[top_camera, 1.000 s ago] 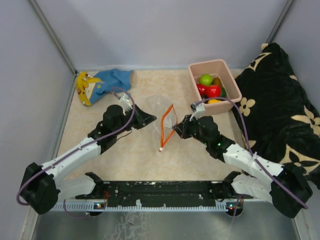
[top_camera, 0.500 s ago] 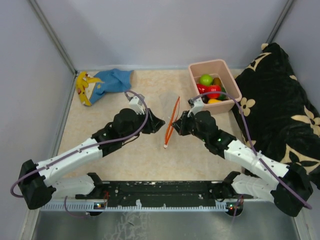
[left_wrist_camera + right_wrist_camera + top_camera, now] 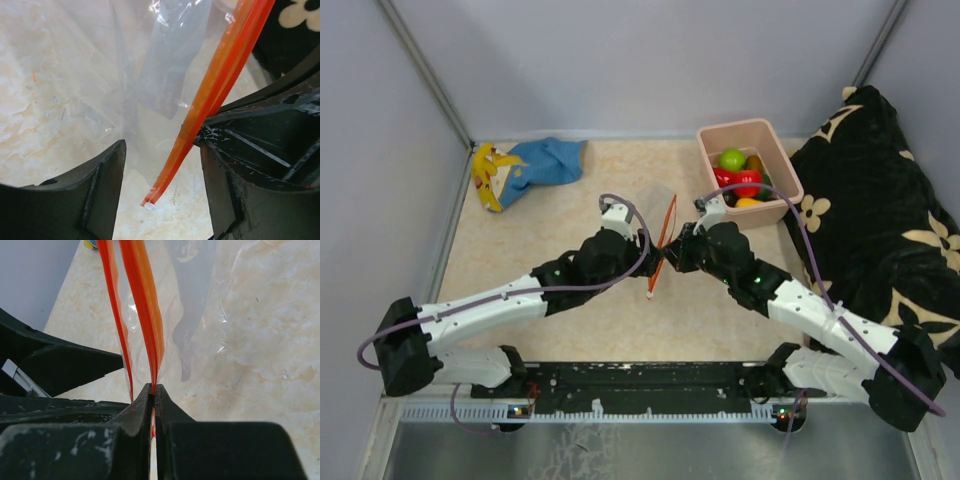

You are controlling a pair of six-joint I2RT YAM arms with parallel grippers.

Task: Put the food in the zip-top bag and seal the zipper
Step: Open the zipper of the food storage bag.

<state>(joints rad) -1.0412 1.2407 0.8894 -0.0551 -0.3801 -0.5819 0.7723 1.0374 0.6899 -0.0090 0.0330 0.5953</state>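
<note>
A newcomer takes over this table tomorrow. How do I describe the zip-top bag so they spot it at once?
Go to the middle of the beige table, just left of the pink tub in the top view. The zip-top bag is there, its mouth pinched by the right gripper. Unlike the tub, it is clear, betrayed only by its red-orange zipper.

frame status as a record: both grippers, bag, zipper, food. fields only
left gripper: open, jaws either side of the zipper, not clamping it
right gripper: shut on the zipper
zip-top bag: clear, mouth unsealed, tracks apart in the right wrist view
food: in the pink tub, none seen in the bag
done: nothing bagged, zipper not sealed
</note>
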